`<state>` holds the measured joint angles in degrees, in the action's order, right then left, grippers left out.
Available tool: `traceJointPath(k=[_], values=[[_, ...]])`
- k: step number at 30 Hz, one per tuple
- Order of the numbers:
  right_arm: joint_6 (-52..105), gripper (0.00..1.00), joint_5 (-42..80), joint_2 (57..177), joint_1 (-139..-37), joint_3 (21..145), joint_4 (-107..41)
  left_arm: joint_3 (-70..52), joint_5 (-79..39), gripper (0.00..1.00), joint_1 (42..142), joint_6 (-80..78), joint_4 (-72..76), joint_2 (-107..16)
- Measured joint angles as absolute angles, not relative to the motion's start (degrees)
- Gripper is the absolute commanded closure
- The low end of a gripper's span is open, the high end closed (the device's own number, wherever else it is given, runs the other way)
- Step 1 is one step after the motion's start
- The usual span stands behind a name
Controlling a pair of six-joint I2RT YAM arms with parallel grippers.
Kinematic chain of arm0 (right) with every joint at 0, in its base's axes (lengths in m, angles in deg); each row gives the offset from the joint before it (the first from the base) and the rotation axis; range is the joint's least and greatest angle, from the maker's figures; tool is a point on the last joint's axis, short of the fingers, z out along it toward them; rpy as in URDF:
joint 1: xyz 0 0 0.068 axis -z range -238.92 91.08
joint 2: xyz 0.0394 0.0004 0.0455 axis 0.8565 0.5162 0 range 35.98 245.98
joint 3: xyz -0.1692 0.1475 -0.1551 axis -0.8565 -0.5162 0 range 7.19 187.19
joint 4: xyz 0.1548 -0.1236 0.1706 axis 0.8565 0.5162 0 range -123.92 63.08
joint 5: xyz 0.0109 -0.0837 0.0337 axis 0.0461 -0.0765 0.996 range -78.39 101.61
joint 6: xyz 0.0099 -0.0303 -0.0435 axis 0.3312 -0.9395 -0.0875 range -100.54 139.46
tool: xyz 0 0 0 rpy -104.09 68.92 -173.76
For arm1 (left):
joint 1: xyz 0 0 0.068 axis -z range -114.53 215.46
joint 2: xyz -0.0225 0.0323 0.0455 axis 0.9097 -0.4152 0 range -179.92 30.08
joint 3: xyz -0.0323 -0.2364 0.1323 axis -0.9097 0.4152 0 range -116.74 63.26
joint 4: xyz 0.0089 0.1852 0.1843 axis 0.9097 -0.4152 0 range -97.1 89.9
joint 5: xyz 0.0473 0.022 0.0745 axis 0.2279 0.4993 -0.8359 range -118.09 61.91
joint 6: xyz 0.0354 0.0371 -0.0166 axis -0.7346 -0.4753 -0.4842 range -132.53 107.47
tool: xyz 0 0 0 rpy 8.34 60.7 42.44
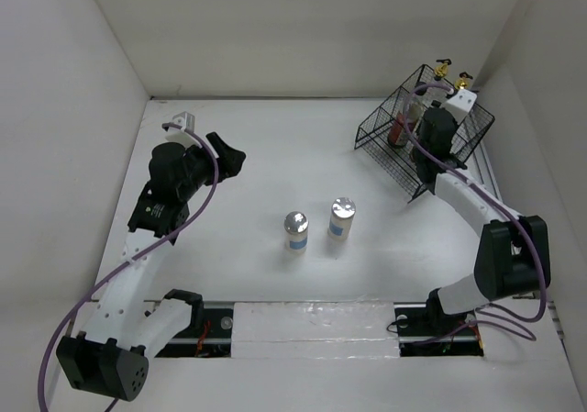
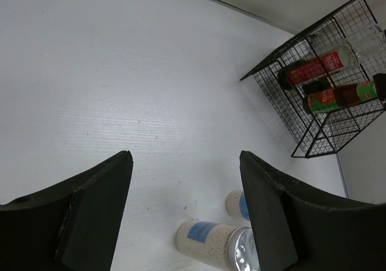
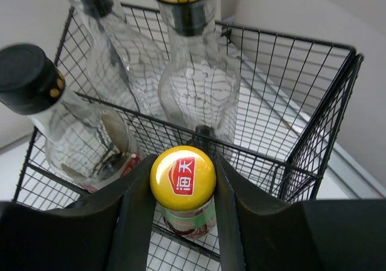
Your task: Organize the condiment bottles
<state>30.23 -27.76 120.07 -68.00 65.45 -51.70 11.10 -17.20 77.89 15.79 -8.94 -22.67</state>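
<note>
Two silver-topped, blue-labelled shakers (image 1: 295, 231) (image 1: 341, 217) stand mid-table; they also show in the left wrist view (image 2: 208, 241) (image 2: 236, 204). My left gripper (image 1: 225, 160) (image 2: 184, 159) is open and empty, well left of them. My right gripper (image 1: 429, 137) (image 3: 183, 162) reaches into the black wire basket (image 1: 376, 128) (image 3: 301, 38), shut on the yellow cap of the sauce bottle (image 3: 183, 177). Two gold-spouted glass cruets (image 3: 102, 41) (image 3: 196, 78) and a black-capped jar with red contents (image 3: 78, 138) stand in the basket behind it. I cannot tell if the bottle rests on the basket floor.
The basket sits in the back right corner against the white walls (image 1: 275, 36). A rail (image 1: 312, 325) runs along the near edge between the arm bases.
</note>
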Motion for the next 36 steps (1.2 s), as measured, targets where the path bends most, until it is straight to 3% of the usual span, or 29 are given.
traceJointPath(k=[15, 22, 28, 30, 32, 36], values=[[34.7, 0.4, -27.7, 121.8, -67.9, 66.1, -49.3, 11.1, -18.1, 0.33, 77.9, 15.8, -9.0, -23.0], [36.1, 0.25, -26.2, 116.2, -68.0, 67.4, -45.6, 11.1, -19.4, 0.33, 77.9, 15.8, -9.7, -23.0], [36.6, 0.39, -8.1, 105.6, -71.2, 73.4, -38.9, 11.1, -19.6, 0.33, 77.9, 15.8, -9.8, -23.0], [36.7, 0.39, 0.8, 103.3, -75.0, 73.8, -38.5, 11.1, -19.6, 0.33, 77.9, 15.8, -9.9, -22.9], [36.6, 0.27, 9.7, 102.4, -79.7, 73.8, -37.1, 11.1, -19.9, 0.3, 77.9, 15.8, -10.0, -22.7], [34.3, 0.15, 21.1, 104.9, -91.2, 72.9, -31.2, 10.8, -20.4, 0.26, 77.9, 15.7, -10.1, -22.5]])
